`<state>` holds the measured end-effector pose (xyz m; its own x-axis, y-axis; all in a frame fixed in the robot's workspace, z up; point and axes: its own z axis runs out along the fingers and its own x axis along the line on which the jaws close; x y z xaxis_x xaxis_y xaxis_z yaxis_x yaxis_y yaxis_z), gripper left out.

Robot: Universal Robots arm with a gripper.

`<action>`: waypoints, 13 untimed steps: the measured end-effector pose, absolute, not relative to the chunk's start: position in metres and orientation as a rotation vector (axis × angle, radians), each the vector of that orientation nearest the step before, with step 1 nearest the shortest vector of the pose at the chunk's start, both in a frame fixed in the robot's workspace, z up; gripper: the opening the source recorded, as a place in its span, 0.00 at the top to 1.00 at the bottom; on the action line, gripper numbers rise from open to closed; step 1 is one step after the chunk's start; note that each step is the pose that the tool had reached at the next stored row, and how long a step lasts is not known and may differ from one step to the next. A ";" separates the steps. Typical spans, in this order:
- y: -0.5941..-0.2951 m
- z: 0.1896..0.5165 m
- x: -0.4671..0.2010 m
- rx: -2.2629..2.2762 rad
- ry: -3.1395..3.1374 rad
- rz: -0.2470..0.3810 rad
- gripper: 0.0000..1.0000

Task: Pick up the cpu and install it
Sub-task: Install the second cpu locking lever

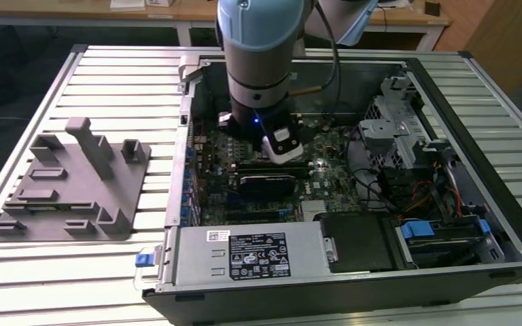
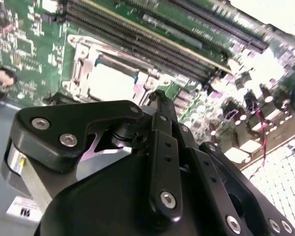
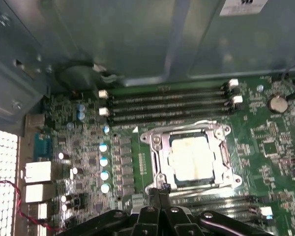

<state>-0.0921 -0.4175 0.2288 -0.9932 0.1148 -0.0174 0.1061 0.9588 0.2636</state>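
1. Slatted metal table (image 1: 107, 81): you see it carrying everything else, with wooden desks beyond its far edge.

2. Open computer case (image 1: 478, 224): it lies on its side toward the exterior view's right, with the power supply (image 1: 247, 255) along its near wall and the drive cage (image 1: 393, 129) on the exterior view's right.

3. Grey plastic fixture block (image 1: 71, 187): it rests on the table at the exterior view's left, well apart from the case.

4. Arm (image 1: 259, 61): you find it reaching straight down into the case, over the green motherboard (image 1: 334, 176).

5. Motherboard, close up: in both wrist views you see long dark memory slots (image 3: 167, 101) running beside the socket frame (image 3: 155, 147), and a row of round capacitors (image 3: 103, 167) just beside it.

6. Gripper (image 3: 160, 194): its two fingertips stand pressed together with no gap between them and nothing held. In the first wrist view they sit at the edge of the socket frame; the second wrist view shows the black linkage (image 2: 157, 162) folded narrow.

7. The cpu (image 3: 191, 157): you see its pale square top plate lying flat inside the socket frame, level with the board. In the second wrist view it shows as a bright square (image 2: 110, 83) just past the fingertips, apart from them.
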 end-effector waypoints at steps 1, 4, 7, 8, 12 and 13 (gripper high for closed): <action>-0.416 0.229 -0.092 0.173 3.079 0.384 0.89; -0.413 0.229 -0.091 0.172 3.082 0.348 0.89; -0.410 0.229 -0.087 0.172 3.083 0.333 0.89; -0.409 0.228 -0.085 0.172 3.084 0.327 0.89; -0.404 0.228 -0.077 0.171 3.086 0.301 0.89; -0.402 0.228 -0.076 0.171 3.086 0.294 0.89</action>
